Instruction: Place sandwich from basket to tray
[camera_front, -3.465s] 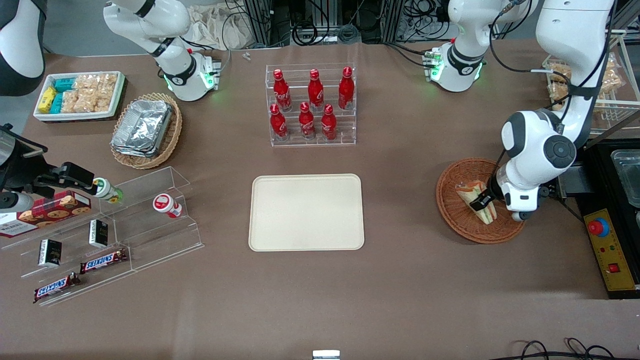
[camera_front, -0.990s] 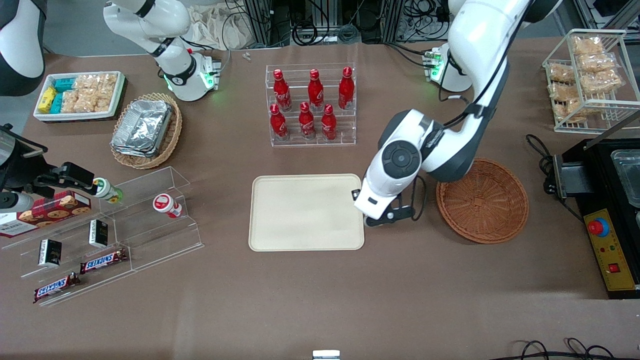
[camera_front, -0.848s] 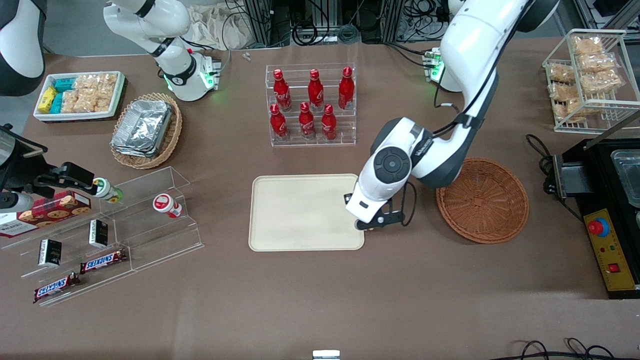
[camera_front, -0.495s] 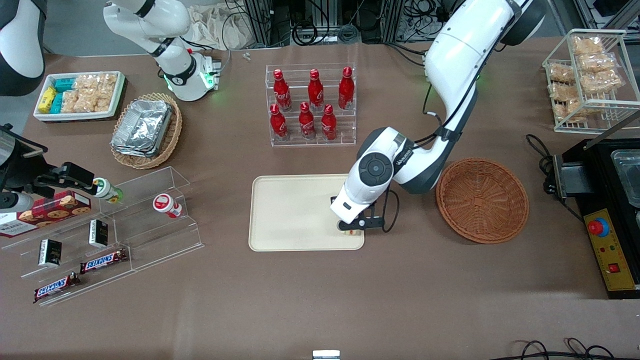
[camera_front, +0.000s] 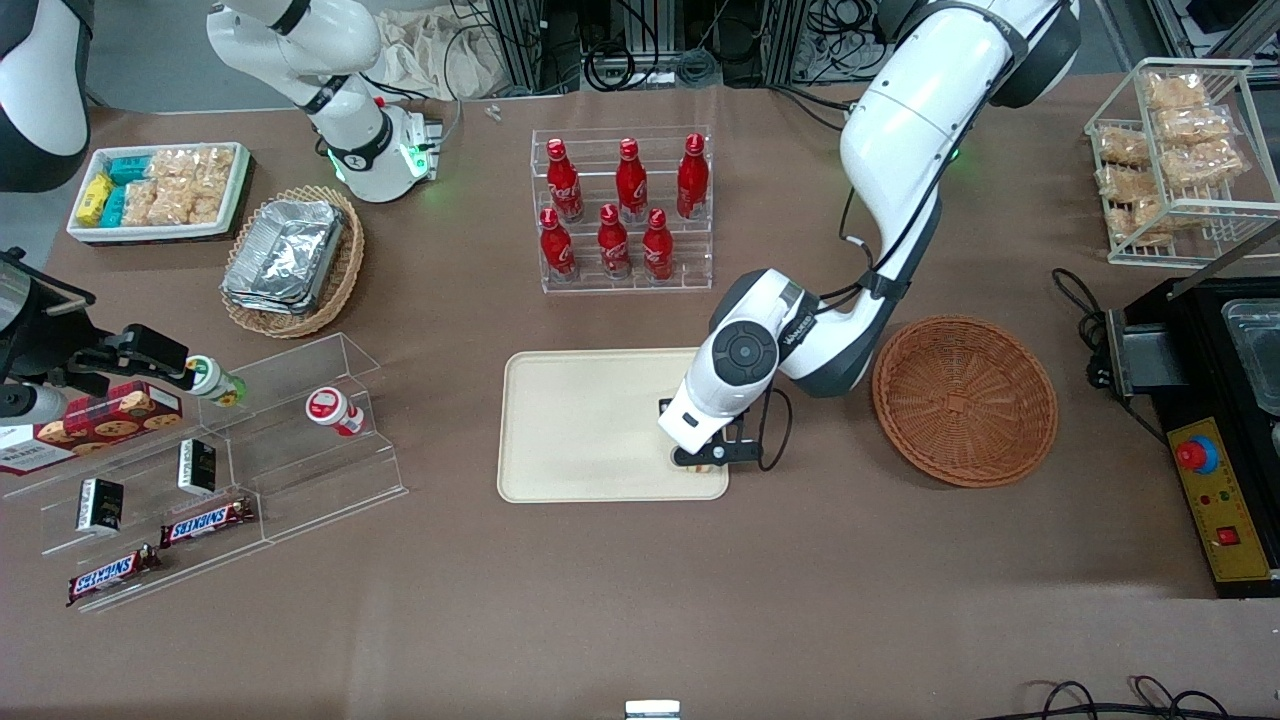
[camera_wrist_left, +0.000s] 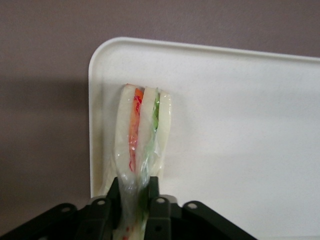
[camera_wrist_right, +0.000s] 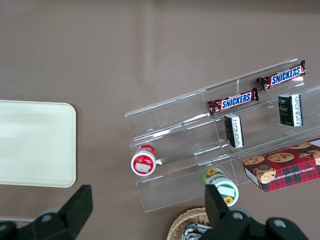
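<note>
My left gripper (camera_front: 700, 462) hangs over the corner of the cream-beige tray (camera_front: 580, 420) nearest the camera on the basket's side. In the left wrist view the gripper (camera_wrist_left: 135, 197) is shut on the sandwich (camera_wrist_left: 142, 135), a plastic-wrapped wedge of pale bread with orange-red and green filling. The wedge stands on edge over the tray (camera_wrist_left: 240, 125) near its rounded corner. In the front view only a sliver of the sandwich (camera_front: 706, 468) shows under the hand. The reddish-brown wicker basket (camera_front: 965, 400) is empty, beside the tray toward the working arm's end.
A clear rack of red bottles (camera_front: 622, 210) stands farther from the camera than the tray. A tan basket of foil trays (camera_front: 290, 260), a white snack tray (camera_front: 160, 190) and an acrylic snack shelf (camera_front: 220, 470) lie toward the parked arm's end. A wire rack (camera_front: 1180, 150) and black box (camera_front: 1230, 400) flank the basket.
My gripper lifted the sandwich out of the basket and carried it over to the tray's near corner. In the last half second it was still moving slowly.
</note>
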